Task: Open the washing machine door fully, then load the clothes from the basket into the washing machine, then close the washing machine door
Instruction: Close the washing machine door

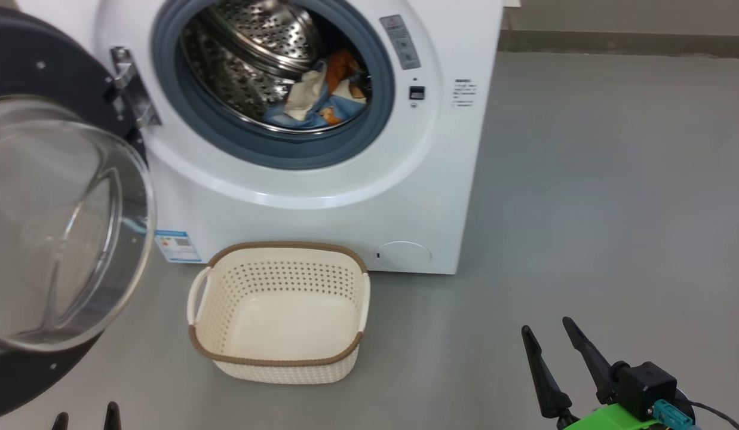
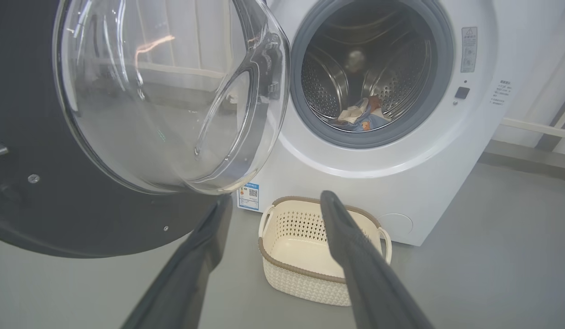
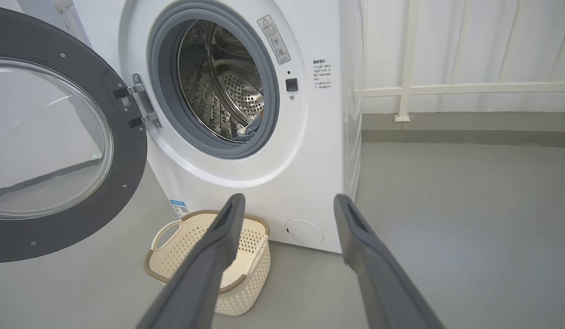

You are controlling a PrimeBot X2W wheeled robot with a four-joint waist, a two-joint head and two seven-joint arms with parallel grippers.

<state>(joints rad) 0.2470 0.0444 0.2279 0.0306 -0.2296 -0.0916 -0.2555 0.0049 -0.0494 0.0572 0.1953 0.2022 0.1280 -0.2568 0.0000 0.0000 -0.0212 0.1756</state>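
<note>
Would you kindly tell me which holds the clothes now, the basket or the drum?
The steel drum of the washing machine: the clothes lie bunched at its bottom, whereas the basket on the floor before it shows a bare cream base.

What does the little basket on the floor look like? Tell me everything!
The basket is small, cream-white and looks like plastic, a rounded rectangle with rows of little holes in its walls. A brown woven-looking band runs round its rim, and a white loop handle sits on each end. It is empty, so its bare bottom shows. It stands upright on the grey floor, close in front of the washing machine; whether they touch is hard to tell.
</note>
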